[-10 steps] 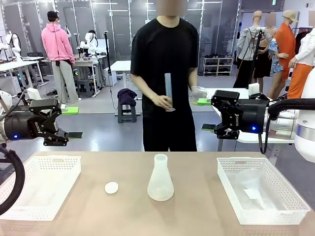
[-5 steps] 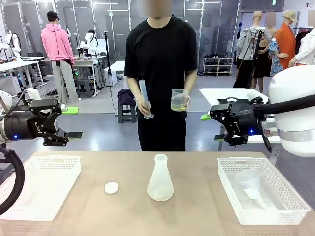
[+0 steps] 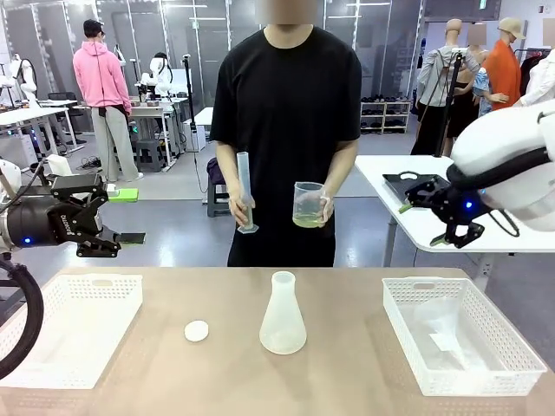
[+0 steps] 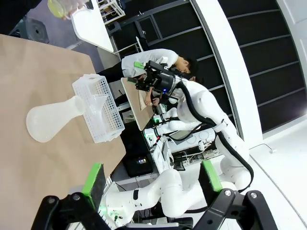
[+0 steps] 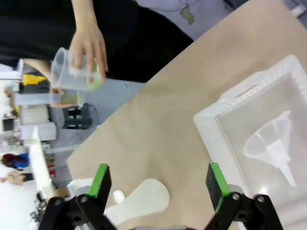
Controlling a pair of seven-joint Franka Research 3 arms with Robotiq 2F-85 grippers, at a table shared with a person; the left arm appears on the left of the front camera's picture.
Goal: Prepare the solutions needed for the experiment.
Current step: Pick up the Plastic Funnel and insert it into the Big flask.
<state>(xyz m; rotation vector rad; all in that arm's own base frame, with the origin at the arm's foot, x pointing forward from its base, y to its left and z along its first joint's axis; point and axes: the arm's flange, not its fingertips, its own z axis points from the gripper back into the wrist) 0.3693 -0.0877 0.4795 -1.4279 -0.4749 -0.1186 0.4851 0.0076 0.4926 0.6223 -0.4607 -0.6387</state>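
Swinging right gripper (image 5: 157,183) aside, jaws spread | left gripper (image 4: 151,179) hovering, jaws spread | person (image 3: 286,130) bringing solutions (image 3: 306,222) toward flask (image 3: 283,316); pouring probably nearing.

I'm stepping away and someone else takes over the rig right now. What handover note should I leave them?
Left gripper: open, empty, raised at the left.
Right gripper: open, empty, raised at the right.
Things: the person across holds a beaker with a shallow yellow-green solution in one hand and a graduated cylinder in the other hand. The flask stands uncapped in the middle of the table, with its cap beside it. A funnel lies in the right basket.
Done: the flask is opened and looks empty.
Left: probably measuring, pouring and capping.
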